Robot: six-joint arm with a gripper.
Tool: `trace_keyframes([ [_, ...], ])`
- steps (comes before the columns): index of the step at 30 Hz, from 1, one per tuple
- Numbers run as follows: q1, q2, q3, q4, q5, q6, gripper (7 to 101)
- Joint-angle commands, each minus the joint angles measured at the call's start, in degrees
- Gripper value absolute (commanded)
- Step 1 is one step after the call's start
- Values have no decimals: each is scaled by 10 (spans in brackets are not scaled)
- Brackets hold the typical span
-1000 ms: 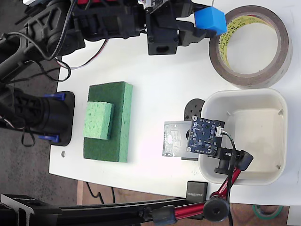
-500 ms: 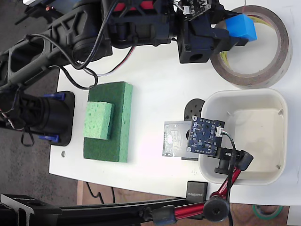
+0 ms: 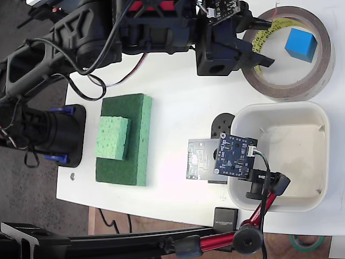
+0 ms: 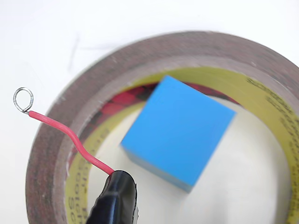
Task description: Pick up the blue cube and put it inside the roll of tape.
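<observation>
Inspection from the fixed view: my jaws [image 3: 259, 40] stand spread wide at the left rim of the roll of tape [image 3: 285, 86], both fingers apart and nothing gripped between them. The blue cube [image 3: 301, 45] lies inside the ring, on the white bench [image 3: 178, 75], clear of my fingers and towards the upper right of the opening. The wrist view confirms it: the cube [image 4: 180, 135] sits within the yellowish core of the roll [image 4: 51, 158], one corner turned towards the camera. A red wire [image 4: 70, 137] with a small metal ring at its tip crosses the brown wall of the roll. The white tub [image 3: 280, 156] stands just below the roll.
</observation>
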Motion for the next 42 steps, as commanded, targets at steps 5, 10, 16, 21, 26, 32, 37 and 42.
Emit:
trace_keyframes([
  [5, -1, 183, 240, -64, 29, 4, 1000],
  [10, -3, 361, 462, -128, 37, 10, 1000],
  [16, 2, 577, 672, -123, 51, 3, 997],
  [21, 31, 803, 852, -112, 26, -7, 1000],
  [26, 60, 940, 968, -105, 7, -40, 1000],
  [32, 105, 1061, 1046, -64, -31, -72, 1000],
  [37, 113, 1182, 1110, -25, -33, -90, 1000],
  [42, 116, 1189, 1132, -32, -36, -90, 1000],
])
